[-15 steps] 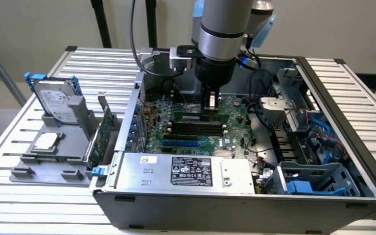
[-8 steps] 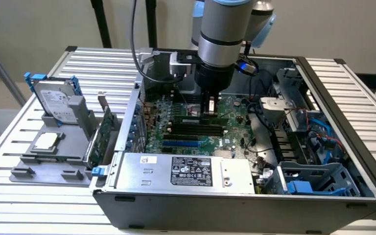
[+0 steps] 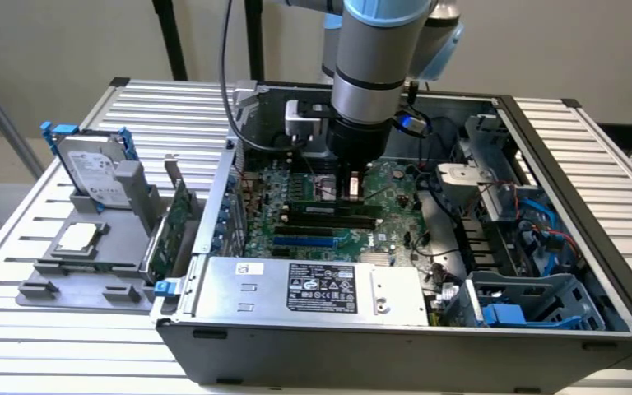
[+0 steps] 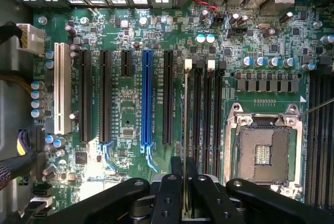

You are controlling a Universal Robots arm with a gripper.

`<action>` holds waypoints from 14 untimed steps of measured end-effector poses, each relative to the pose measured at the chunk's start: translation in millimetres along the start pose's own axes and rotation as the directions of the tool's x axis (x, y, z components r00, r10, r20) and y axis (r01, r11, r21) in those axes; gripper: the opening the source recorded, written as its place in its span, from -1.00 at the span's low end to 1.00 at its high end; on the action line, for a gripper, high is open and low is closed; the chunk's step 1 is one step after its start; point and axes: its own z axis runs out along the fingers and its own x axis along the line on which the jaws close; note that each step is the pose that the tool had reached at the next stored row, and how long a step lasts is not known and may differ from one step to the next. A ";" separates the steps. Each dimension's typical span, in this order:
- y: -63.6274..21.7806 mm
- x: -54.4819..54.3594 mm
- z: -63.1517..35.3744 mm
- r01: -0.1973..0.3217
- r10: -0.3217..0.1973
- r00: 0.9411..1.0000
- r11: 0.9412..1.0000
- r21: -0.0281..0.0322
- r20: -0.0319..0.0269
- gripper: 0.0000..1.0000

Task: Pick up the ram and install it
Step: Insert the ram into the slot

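Wrist view: ram seen edge-on, thin pale strip, standing over first memory slot beside blue slot; held upright so bottom edge can line up with slot; pincer nearly shut, black fingers pinching ram at near end; empty chip socket close by; exterior view: arm reaches straight down into open computer case on tabletop; spare parts sit outside case.

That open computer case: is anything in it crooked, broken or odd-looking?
Nothing stands out. The gripper holds the thin green ram stick edge-on, running straight along the black memory slots on the green motherboard.
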 end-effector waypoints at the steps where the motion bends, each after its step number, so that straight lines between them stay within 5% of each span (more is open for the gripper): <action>1: 0.0 0.0 0.0 0.000 0.000 1.000 1.000 0.000 0.000 -0.73; 14: 1.4 -1.6 4.3 0.000 0.000 1.000 1.000 0.000 0.000 -0.73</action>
